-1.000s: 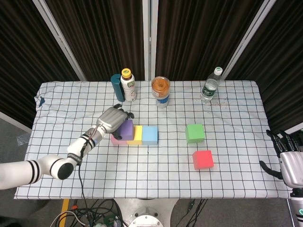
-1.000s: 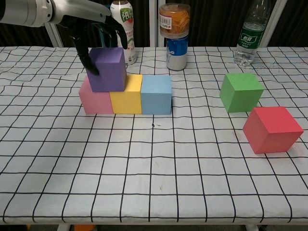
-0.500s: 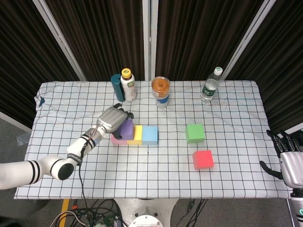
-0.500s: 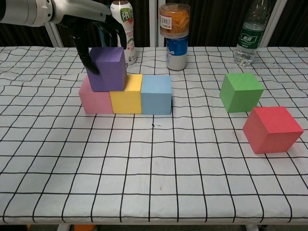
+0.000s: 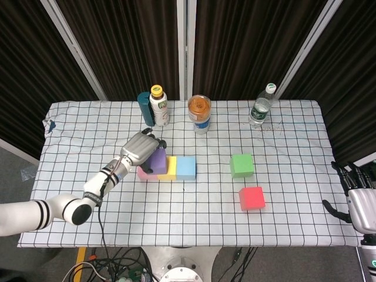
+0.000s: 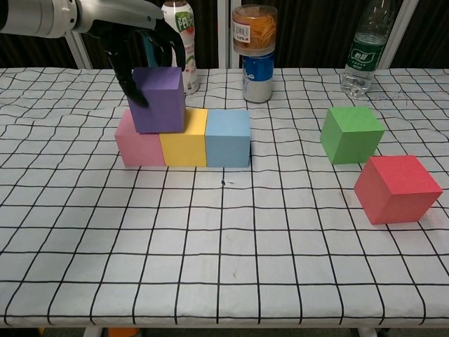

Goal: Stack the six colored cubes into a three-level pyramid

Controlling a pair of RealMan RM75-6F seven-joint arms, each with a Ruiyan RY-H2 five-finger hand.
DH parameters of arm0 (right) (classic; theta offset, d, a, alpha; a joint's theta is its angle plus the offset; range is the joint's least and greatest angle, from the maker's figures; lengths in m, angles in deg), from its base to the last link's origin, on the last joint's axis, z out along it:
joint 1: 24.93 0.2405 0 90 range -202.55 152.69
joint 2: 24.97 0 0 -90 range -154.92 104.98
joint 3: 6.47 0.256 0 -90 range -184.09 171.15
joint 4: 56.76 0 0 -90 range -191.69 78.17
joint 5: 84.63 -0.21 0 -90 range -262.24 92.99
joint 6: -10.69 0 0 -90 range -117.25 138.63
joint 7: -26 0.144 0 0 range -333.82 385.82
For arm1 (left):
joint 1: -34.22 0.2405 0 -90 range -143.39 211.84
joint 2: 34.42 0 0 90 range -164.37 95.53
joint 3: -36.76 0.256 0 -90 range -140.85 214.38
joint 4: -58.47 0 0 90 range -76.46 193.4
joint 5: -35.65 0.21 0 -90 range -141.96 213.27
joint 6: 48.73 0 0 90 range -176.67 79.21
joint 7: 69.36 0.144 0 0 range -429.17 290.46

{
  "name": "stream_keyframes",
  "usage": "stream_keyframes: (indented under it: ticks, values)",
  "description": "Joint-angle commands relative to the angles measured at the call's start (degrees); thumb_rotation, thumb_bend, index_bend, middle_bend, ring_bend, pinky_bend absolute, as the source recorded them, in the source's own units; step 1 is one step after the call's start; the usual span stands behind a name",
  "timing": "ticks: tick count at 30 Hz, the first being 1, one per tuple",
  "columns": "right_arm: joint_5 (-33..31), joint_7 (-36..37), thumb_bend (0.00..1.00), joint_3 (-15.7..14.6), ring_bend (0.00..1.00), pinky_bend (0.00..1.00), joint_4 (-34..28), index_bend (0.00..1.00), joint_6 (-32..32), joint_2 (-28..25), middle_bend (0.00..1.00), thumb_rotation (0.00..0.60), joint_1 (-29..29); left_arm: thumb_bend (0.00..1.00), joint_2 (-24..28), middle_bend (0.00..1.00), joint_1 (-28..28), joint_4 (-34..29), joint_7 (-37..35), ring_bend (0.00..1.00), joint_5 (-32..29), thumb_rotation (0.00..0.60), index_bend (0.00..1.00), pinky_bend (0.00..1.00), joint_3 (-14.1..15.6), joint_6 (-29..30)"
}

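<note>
gripping the purple cube (atop pink and yellow) — left robot hand; right robot hand released, off-table.

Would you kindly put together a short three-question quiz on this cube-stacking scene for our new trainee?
1. True or false: the purple foam cube rests on the pink foam cube and the yellow foam cube.
2. Which cubes stand apart from the row, on the cloth? A) green and red B) blue and pink C) yellow and green
3. Fill in: the robot's ____ hand has fingers around the purple cube.

Key
1. True; it straddles both, beside the light blue foam cube.
2. A: the green foam cube and the red foam cube.
3. Left; the right hand waits at the table's edge, holding nothing.
</note>
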Motion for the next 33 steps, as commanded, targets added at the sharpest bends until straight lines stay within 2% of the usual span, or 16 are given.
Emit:
stream_keyframes:
  ticks: [1, 25, 33]
  values:
    - [0.03, -0.08, 0.16, 0.01, 0.00, 0.12, -0.09, 0.00, 0.00, 0.01, 0.17, 0.600, 0.01, 0.06, -0.03, 0.38, 0.09, 0.20, -0.21, 0.26, 0.23, 0.600, 0.30, 0.10, -0.11, -0.07]
    - [-0.34, -1.30, 0.17, 0.12, 0.00, 0.12, -1.13, 0.00, 0.02, -0.16, 0.17, 0.600, -0.13, 0.06, -0.50, 0.37, 0.45, 2.21, -2.50, 0.26, 2.99, 0.600, 0.30, 0.09, -0.46, -2.51]
    - [-0.53, -1.23, 0.16, 0.14, 0.00, 0.12, -1.00, 0.00, 0.25, -0.11, 0.17, 0.600, -0.09, 0.06, -1.08, 0.32, 0.15, 3.05, -2.53, 0.25, 2.59, 0.600, 0.29, 0.09, -0.10, -3.43]
